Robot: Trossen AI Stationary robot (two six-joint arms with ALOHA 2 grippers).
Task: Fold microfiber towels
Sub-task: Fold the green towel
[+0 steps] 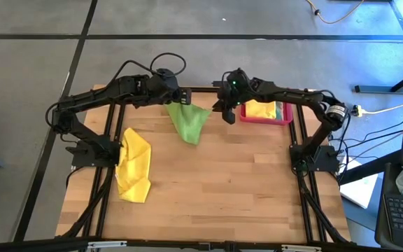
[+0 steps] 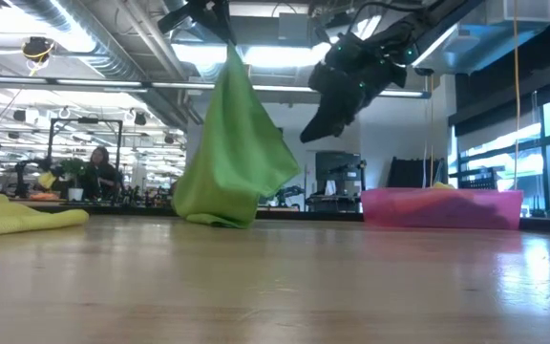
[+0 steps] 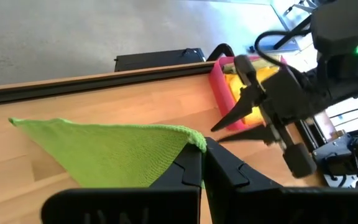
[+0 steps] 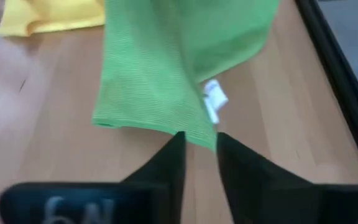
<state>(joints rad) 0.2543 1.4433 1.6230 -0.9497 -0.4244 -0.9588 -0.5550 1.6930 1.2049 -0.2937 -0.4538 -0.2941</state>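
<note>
The left gripper (image 3: 202,163) was clamped on a corner of the green towel (image 1: 189,121), which hung down to the table, and the right gripper (image 4: 199,155), fingers a little apart, should have pinched the next corner before pulling it flat.

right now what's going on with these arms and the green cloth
The left end effector is shut on a corner of the bright green towel, holding it up at the far edge of the table so its lower end touches the wood. The right end effector hangs beside the towel, fingers slightly apart, gripping nothing. A yellow towel lies crumpled to the left, and the pink tray holds more cloths.
</note>
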